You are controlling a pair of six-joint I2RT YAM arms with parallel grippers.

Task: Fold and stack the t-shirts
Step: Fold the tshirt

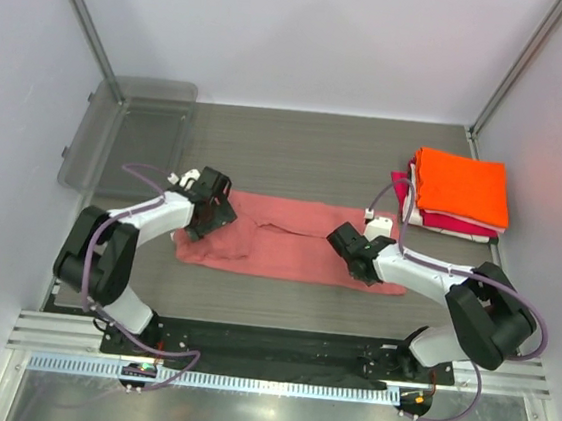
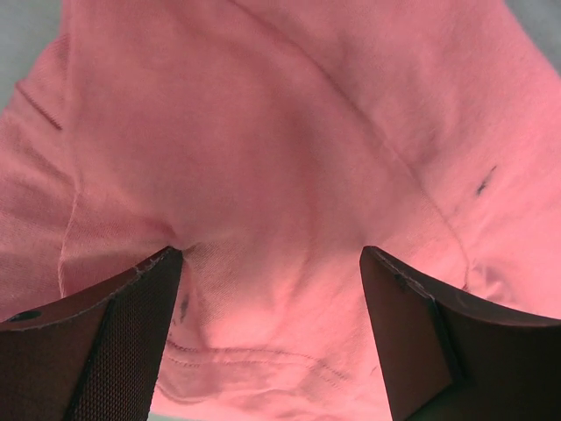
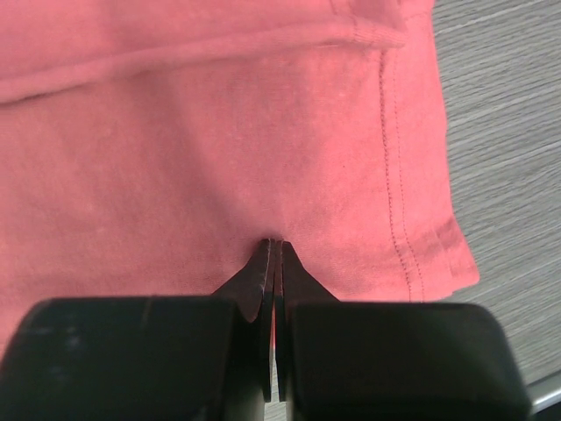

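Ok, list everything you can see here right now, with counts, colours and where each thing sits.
salmon-pink t-shirt: one, salmon-pink, spread out mid-table
orange t-shirt: one, bright orange, folded, top of the far-right stack
white t-shirt: one, white, folded, in that stack below the orange
magenta-red t-shirt: one, magenta-red, folded, same stack
tray: one, clear grey, far left
table: one, grey wood-grain, under everything
left fingers: two, dark, open over the salmon-pink t-shirt's left end
right fingers: two, black, shut on its right end

Plain white walls (image 1: 310, 33) with metal corner posts (image 1: 81, 9) enclose a grey wood-grain table (image 1: 308, 148).
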